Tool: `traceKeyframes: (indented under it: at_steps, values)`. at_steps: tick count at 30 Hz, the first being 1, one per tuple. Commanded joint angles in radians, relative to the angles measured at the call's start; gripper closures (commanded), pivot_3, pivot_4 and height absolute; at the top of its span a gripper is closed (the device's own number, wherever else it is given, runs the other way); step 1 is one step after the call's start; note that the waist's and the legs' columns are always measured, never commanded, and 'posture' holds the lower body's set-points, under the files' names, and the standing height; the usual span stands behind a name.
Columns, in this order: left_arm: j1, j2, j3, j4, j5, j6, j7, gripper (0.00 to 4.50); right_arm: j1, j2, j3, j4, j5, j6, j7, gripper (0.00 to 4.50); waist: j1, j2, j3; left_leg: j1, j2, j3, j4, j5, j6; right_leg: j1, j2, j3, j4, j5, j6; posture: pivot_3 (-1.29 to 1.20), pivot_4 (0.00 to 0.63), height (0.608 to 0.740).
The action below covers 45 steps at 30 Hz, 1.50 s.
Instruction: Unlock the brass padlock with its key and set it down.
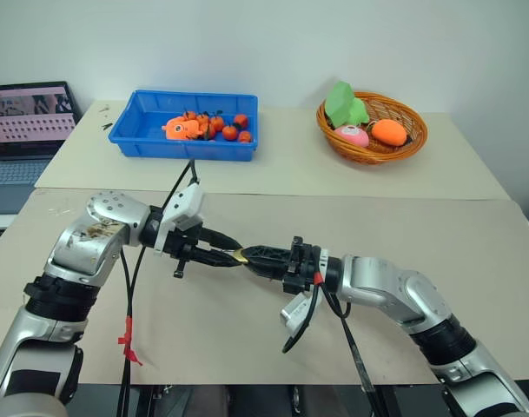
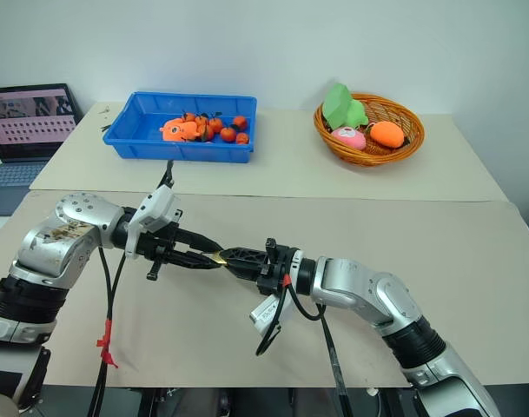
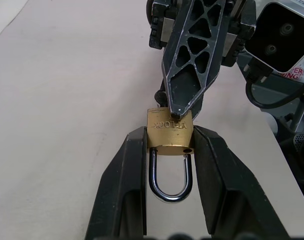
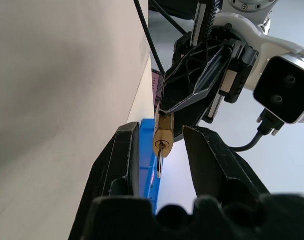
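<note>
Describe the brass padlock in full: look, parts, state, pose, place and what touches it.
The brass padlock is a small golden block with stamped lettering and a thin, shiny silver U-shaped shackle, one leg out of the body. It is held in the air above the table, clamped by its sides between the left gripper's black fingers, shackle toward that wrist. The right gripper's fingertip meets its keyhole end, where a key sits in the keyhole.

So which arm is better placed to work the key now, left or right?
Right, probably. The left gripper is shut on the brass padlock, so that arm is busy holding it. The right gripper faces the keyhole end, with its fingers apart on either side.
</note>
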<state>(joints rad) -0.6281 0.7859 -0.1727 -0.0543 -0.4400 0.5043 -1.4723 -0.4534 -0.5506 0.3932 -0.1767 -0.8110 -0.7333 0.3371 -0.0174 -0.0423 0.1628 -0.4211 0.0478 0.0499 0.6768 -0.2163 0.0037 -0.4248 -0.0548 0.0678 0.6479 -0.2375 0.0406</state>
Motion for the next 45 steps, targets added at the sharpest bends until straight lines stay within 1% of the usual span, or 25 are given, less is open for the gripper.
traceKeyframes:
  at_steps: [1,2,3,5,6,7,8,9,25,26,28,30,32,36,40,41,45]
  values:
    - [-0.023,0.0,0.015,-0.023,-0.016,-0.009,-0.009,3.68,-0.016,0.004,-0.004,-0.021,0.01,0.0,0.0,2.7,0.0,0.0,0.0,0.0,0.0,0.0,0.0,0.0,0.0,0.0,0.0,0.0,0.0,0.0,0.0,0.0,0.15,0.74]
    - [-0.023,0.0,0.015,-0.022,-0.014,-0.01,-0.01,3.68,-0.016,0.004,-0.004,-0.021,0.01,0.0,0.001,2.7,0.0,0.0,0.0,0.0,0.0,0.0,0.0,0.0,0.0,0.0,0.0,0.0,0.0,0.0,0.0,0.0,0.15,0.74]
    - [-0.024,-0.001,0.015,-0.021,-0.014,-0.011,-0.011,3.68,-0.016,0.004,-0.004,-0.021,0.01,0.0,0.002,2.93,0.0,0.0,0.0,0.0,0.0,0.0,0.0,0.0,0.0,0.0,0.0,0.0,0.0,0.0,0.0,0.0,0.15,0.74]
    - [-0.025,-0.002,0.014,-0.019,-0.013,-0.012,-0.011,3.68,-0.016,0.005,-0.005,-0.021,0.01,0.0,0.003,3.51,0.0,0.0,0.0,0.0,0.0,0.0,0.0,0.0,0.0,0.0,0.0,0.0,0.0,0.0,0.0,0.0,0.15,0.74]
    - [-0.026,-0.002,0.014,-0.018,-0.012,-0.013,-0.011,3.68,-0.016,0.005,-0.005,-0.022,0.01,-0.001,0.003,3.73,0.0,0.0,0.0,0.0,0.0,0.0,0.0,0.0,0.0,0.0,0.0,0.0,0.0,0.0,0.0,0.0,0.15,0.74]
    - [-0.026,-0.003,0.014,-0.017,-0.011,-0.013,-0.012,3.68,-0.016,0.005,-0.005,-0.021,0.011,-0.001,0.003,4.2,0.0,0.0,0.0,0.0,0.0,0.0,0.0,0.0,0.0,0.0,0.0,0.0,0.0,0.0,0.0,0.0,0.15,0.74]
    - [-0.026,-0.003,0.014,-0.017,-0.011,-0.014,-0.012,3.68,-0.016,0.005,-0.006,-0.021,0.011,-0.002,0.003,4.36,0.0,0.0,0.0,0.0,0.0,0.0,0.0,0.0,0.0,0.0,0.0,0.0,0.0,0.0,0.0,0.0,0.15,0.74]
    - [-0.026,-0.003,0.014,-0.017,-0.01,-0.014,-0.012,3.68,-0.017,0.005,-0.006,-0.021,0.011,-0.003,0.003,4.42,0.0,0.0,0.0,0.0,0.0,0.0,0.0,0.0,0.0,0.0,0.0,0.0,0.0,0.0,0.0,0.0,0.15,0.74]
    - [-0.024,-0.013,0.016,-0.007,-0.006,-0.015,0.003,3.68,-0.014,0.001,-0.009,-0.022,0.007,0.002,0.006,4.42,0.0,0.0,0.0,0.0,0.0,0.0,0.0,0.0,0.0,0.0,0.0,0.0,0.0,0.0,0.0,0.0,0.15,0.74]
    - [-0.024,-0.015,0.017,-0.006,-0.006,-0.015,0.005,2.87,-0.014,0.002,-0.009,-0.022,0.006,0.002,0.006,4.42,0.0,0.0,0.0,0.0,0.0,0.0,0.0,0.0,0.0,0.0,0.0,0.0,0.0,0.0,0.0,0.0,0.15,0.74]
    - [-0.024,-0.018,0.02,-0.005,-0.007,-0.018,0.009,2.28,-0.013,0.002,-0.01,-0.021,0.006,0.003,0.006,4.42,0.0,0.0,0.0,0.0,0.0,0.0,0.0,0.0,0.0,0.0,0.0,0.0,0.0,0.0,0.0,0.0,0.15,0.74]
    - [-0.023,-0.02,0.023,-0.006,-0.006,-0.018,0.012,1.5,-0.012,0.001,-0.012,-0.021,0.007,0.003,0.006,4.42,0.0,0.0,0.0,0.0,0.0,0.0,0.0,0.0,0.0,0.0,0.0,0.0,0.0,0.0,0.0,0.0,0.15,0.74]
    - [-0.022,-0.016,0.028,-0.016,-0.018,-0.002,0.009,0.87,-0.009,0.001,-0.015,-0.017,0.012,0.008,0.007,4.42,0.0,0.0,0.0,0.0,0.0,0.0,0.0,0.0,0.0,0.0,0.0,0.0,0.0,0.0,0.0,0.0,0.15,0.74]
    - [-0.022,-0.008,0.057,-0.032,-0.064,0.063,0.025,0.87,-0.008,-0.002,-0.03,0.005,0.019,0.025,0.001,4.42,0.0,0.0,0.0,0.0,0.0,0.0,0.0,0.0,0.0,0.0,0.0,0.0,0.0,0.0,0.0,0.0,0.15,0.74]
    - [-0.071,-0.012,0.165,-0.009,-0.23,0.305,0.095,0.87,-0.009,-0.02,-0.065,0.029,0.021,0.043,-0.017,4.42,-0.001,0.0,0.0,0.0,0.0,0.0,0.0,0.0,0.0,0.0,0.0,0.0,0.0,0.0,0.0,0.0,0.15,0.74]
    - [-0.089,-0.015,0.205,0.025,-0.274,0.372,0.12,0.87,-0.009,-0.022,-0.077,0.03,0.023,0.054,-0.023,4.42,-0.001,0.0,0.0,0.0,0.0,-0.001,0.0,0.0,0.0,0.0,0.0,0.0,0.0,0.0,0.0,0.0,0.15,0.74]
    - [-0.11,-0.013,0.309,0.132,-0.354,0.518,0.2,0.87,-0.005,-0.027,-0.123,0.006,0.027,0.103,-0.034,4.42,-0.003,0.0,0.0,0.001,0.0,-0.001,0.0,0.0,0.0,0.0,0.0,0.0,0.0,0.0,0.0,0.0,0.15,0.74]
